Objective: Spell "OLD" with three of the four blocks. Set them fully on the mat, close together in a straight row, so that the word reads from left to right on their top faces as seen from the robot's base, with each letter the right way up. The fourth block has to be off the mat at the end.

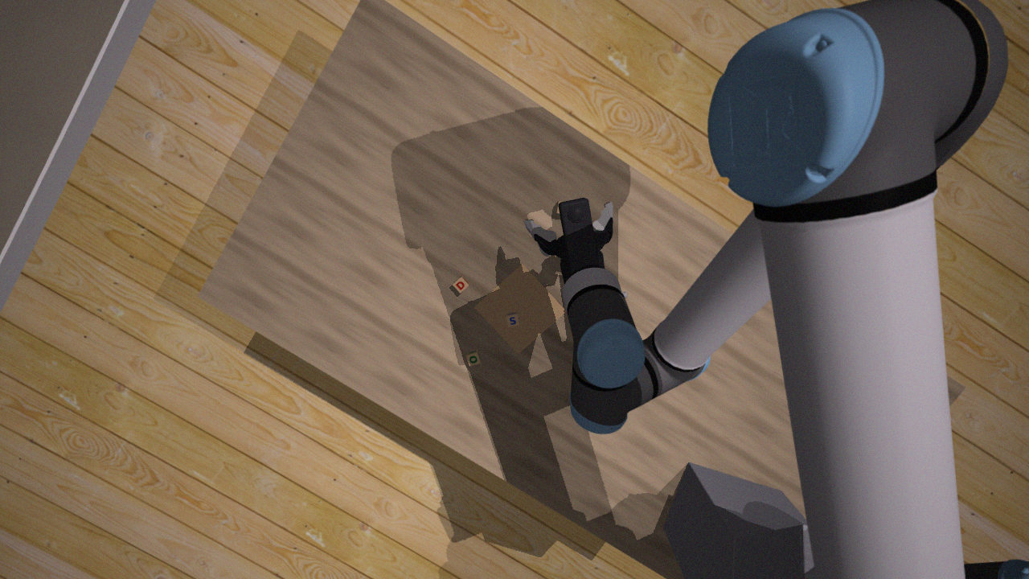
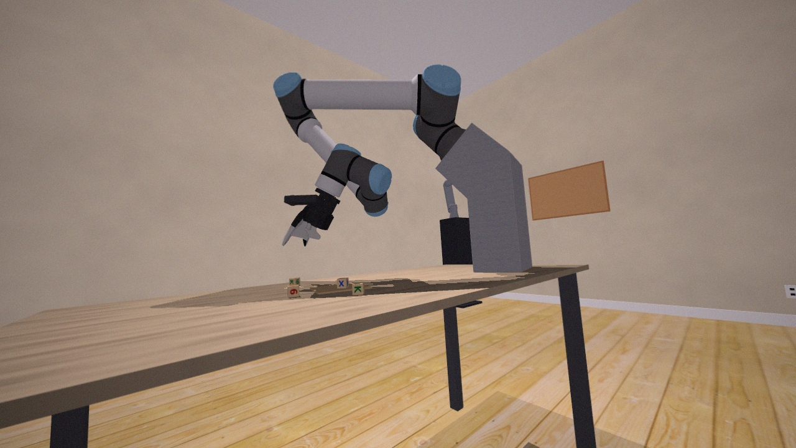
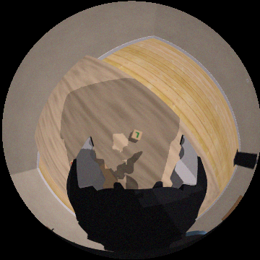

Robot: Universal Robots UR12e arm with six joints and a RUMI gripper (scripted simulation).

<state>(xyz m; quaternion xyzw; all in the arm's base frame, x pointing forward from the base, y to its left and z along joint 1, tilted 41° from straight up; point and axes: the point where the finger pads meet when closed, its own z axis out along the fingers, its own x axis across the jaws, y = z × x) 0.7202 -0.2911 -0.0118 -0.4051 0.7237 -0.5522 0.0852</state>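
My gripper (image 1: pixel 571 212) (image 2: pixel 295 244) (image 3: pixel 136 136) is open and empty, high above the table. The L block (image 2: pixel 294 281) (image 3: pixel 136 135), green letter up, shows between the fingers in the wrist view, well below them; the arm hides it in the top view. The S block (image 1: pixel 512 320) (image 2: pixel 342 282), blue letter up, sits on the orange-brown mat (image 1: pixel 503 298) (image 2: pixel 325 290). The red D block (image 1: pixel 459 285) (image 2: pixel 293 291) lies off the mat, to its upper left in the top view. The green O block (image 1: pixel 473 358) (image 2: pixel 357 288) lies off the mat, to its lower left there.
The wooden table (image 1: pixel 323 179) (image 2: pixel 166 328) carries the blocks and mat, with the arm's shadow across it. The grey robot pedestal (image 1: pixel 734 518) (image 2: pixel 495 223) stands at the table's base end. The forearm and upper arm cover the right part of the top view.
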